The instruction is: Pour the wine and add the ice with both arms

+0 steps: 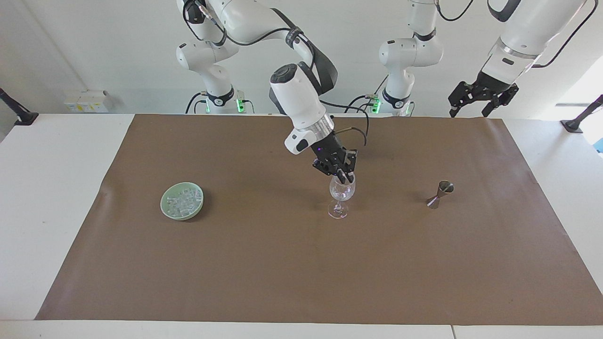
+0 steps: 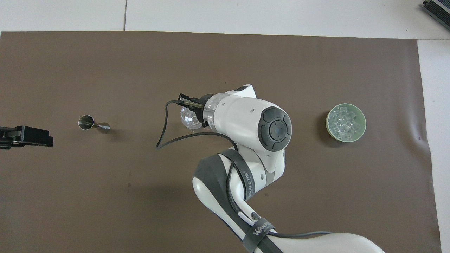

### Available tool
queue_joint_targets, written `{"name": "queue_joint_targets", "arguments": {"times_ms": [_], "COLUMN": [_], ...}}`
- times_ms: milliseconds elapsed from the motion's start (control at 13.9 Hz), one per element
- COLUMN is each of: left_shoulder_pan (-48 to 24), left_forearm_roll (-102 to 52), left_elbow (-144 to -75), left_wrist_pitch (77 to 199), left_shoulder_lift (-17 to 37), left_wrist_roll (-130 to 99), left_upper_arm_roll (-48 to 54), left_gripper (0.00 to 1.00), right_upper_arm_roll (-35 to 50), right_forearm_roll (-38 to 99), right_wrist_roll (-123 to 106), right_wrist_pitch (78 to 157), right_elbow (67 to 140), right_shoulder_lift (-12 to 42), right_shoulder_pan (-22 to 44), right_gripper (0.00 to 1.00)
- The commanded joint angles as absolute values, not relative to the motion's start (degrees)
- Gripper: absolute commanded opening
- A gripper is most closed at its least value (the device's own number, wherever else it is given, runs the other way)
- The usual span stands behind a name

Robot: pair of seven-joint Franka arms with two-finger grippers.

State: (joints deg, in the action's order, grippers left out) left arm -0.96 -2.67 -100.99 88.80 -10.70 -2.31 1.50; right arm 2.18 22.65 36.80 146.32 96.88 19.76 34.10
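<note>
my right gripper (image 1: 347, 178) hangs right over the mouth of the stemmed glass (image 1: 341, 193) mid-mat, fingertips pinched together, and i can't tell if a cube's between them. the ice (image 1: 182, 200) sits heaped in the green bowl (image 1: 165, 207) toward my right arm's end of the brown mat (image 1: 264, 263), well apart from the glass. my left gripper (image 1: 480, 100) waits up in the air w/ fingers spread wide, holding nothing, over the mat's edge at the left arm's end, near the metal jigger (image 1: 441, 193)

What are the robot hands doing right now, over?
Right hand shut, at clear stemmed glass rim. Left hand open, waiting, raised over table edge. Clear ice cubes in green bowl. Nothing blocking.
</note>
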Motion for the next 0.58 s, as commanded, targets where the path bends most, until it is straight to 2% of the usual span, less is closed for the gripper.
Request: {"name": "queue_joint_targets", "arguments": {"times_ms": [0,503], "left_shoulder_pan": [-0.26,0.0], "left_forearm_roll": [-1.85,-1.85], "left_elbow": [-103.01,-103.01], "left_wrist_pitch": [89.48,89.3], "left_shoulder_lift": [-12.3,-12.3], "left_wrist_roll": [-2.11,-2.2], "left_upper_arm_roll": [2.29,2.02], "left_gripper": [1.0,1.0], "right_upper_arm_roll": [2.2,2.11], "right_forearm_roll": [23.29,23.2], "right_wrist_roll": [37.97,37.97], "right_wrist_pitch": [144.67,141.69], "right_elbow": [97.38,96.86], "right_shoulder_lift": [18.63,17.84], "right_shoulder_pan": [33.93,33.66], "right_gripper": [0.11,0.15]}}
